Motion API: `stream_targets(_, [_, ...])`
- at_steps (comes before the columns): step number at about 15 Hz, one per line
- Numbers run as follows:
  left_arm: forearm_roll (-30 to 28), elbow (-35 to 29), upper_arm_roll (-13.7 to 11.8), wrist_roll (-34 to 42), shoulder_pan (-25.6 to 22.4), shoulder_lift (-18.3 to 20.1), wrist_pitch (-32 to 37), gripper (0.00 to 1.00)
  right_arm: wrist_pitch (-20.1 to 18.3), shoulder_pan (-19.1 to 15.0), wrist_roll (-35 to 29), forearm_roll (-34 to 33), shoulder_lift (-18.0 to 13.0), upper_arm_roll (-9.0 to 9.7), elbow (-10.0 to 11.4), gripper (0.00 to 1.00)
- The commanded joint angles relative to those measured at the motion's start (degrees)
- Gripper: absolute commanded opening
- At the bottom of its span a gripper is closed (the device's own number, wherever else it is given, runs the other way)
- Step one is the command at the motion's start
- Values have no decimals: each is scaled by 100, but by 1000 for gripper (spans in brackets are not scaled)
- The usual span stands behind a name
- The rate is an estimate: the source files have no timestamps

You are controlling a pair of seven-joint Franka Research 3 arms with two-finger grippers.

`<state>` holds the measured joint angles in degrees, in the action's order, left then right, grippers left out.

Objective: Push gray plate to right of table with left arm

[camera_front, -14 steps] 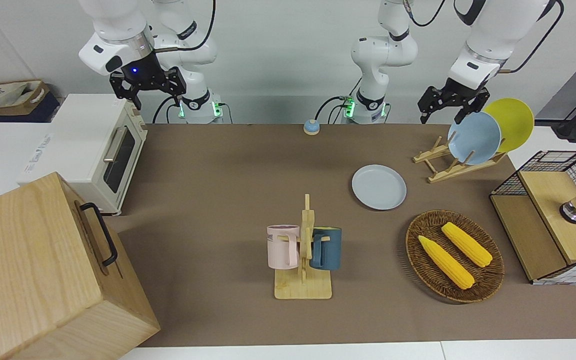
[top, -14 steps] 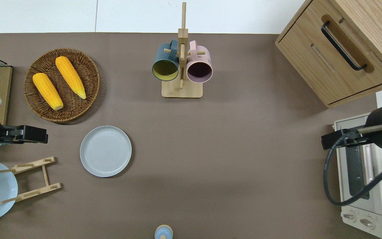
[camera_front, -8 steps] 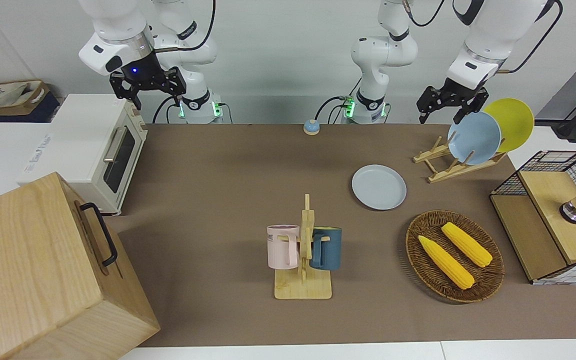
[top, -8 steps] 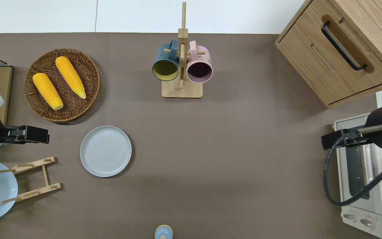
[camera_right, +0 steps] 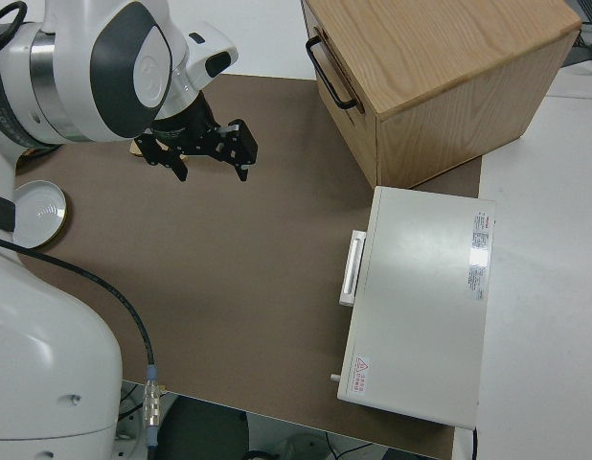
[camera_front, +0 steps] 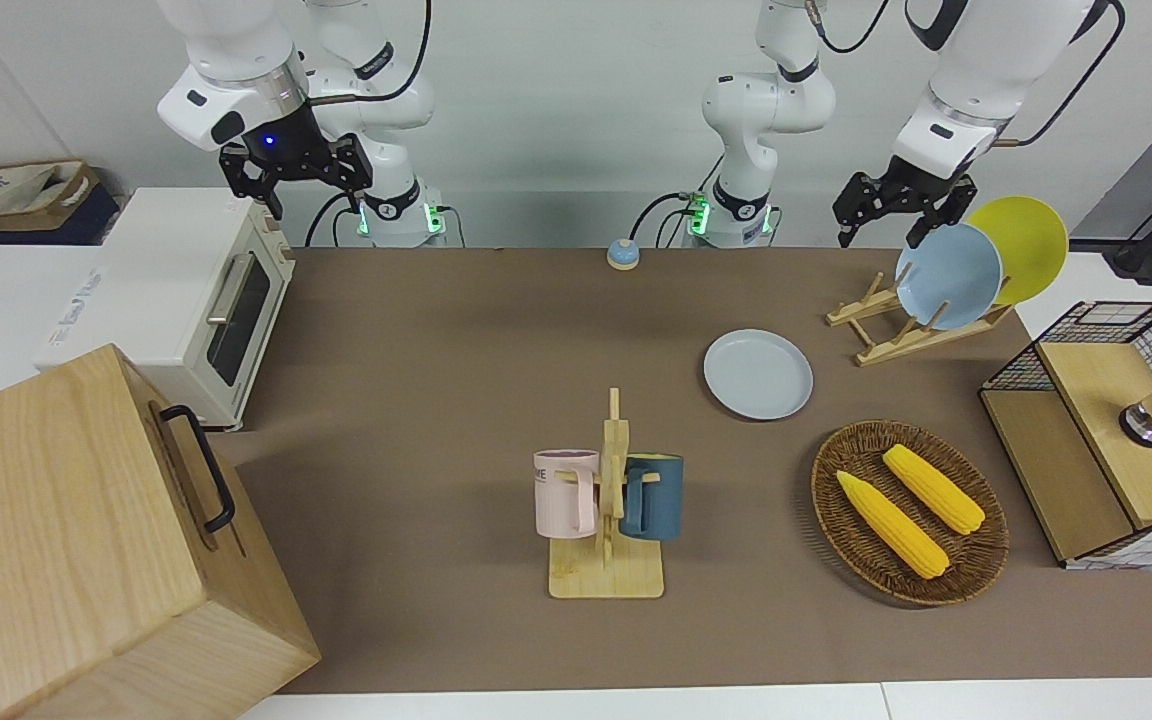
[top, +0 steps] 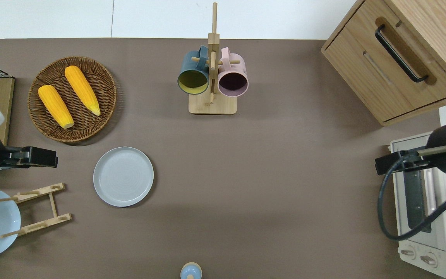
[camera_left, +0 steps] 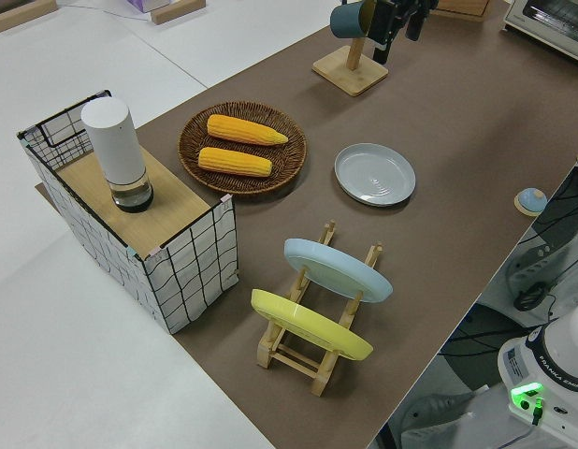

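The gray plate (camera_front: pixel 758 374) (top: pixel 123 176) (camera_left: pixel 375 174) lies flat on the brown table (camera_front: pixel 456 340) (top: pixel 277 178), between the wicker basket and the wooden dish rack. My left gripper (camera_front: pixel 881 232) (top: pixel 33 158) hangs open and empty in the air. It is over the table between basket and rack, toward the left arm's end from the plate and clear of it. My right gripper (camera_front: pixel 318 198) (camera_right: pixel 212 174) is open and empty, its arm parked.
A dish rack (top: pixel 39 209) holds a bluer plate (camera_front: pixel 948 275) and a yellow plate (camera_front: pixel 1021 245). A basket (top: pixel 91 128) carries two corn cobs. A mug tree (top: pixel 212 83), a wooden cabinet (top: pixel 393 66), a toaster oven (camera_front: pixel 186 300) and a small bell (camera_front: pixel 622 254) also stand here.
The left gripper has hardly moved. The gray plate and the right arm have not moved.
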<state>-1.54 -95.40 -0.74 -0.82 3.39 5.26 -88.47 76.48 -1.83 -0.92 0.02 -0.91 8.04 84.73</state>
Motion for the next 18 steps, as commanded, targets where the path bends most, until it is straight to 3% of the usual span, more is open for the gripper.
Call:
stream_targets(1, [-22,-49,-32,21,31,80,49,993,-89,-115,-75,25,-14,92,-53,983])
stream_targets(9, [-22,-444,-32,12,31,80,-74,993,-89,-115,-66,25,-14,92,-53,983])
stream_targets(18, [-22,-1261,-32,47,31,221,-978,993,-89,-107,-66,25,-14,92,-53,983])
